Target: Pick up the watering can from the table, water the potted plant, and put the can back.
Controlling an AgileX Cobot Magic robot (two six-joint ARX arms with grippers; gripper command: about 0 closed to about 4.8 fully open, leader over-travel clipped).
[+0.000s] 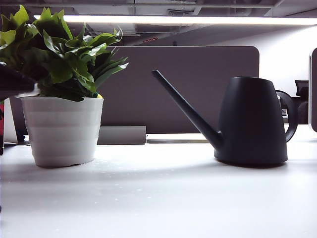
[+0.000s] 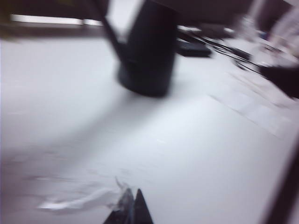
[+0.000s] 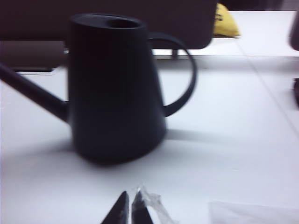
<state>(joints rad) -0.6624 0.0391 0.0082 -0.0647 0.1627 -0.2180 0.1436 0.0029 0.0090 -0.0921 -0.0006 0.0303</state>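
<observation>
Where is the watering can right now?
In the exterior view the watering can stands on the table, right of the potted plant, its spout pointing toward it.

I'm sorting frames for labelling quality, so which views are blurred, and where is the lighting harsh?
Left wrist view: heavy motion smear, the matte black watering can streaked, the shut left end effector soft. Right wrist view: mildly soft, the shut right end effector near the edge. Exterior view: sharp, but the ceiling light strip blows out, leaving the white ribbed pot's leafy plant backlit.
</observation>
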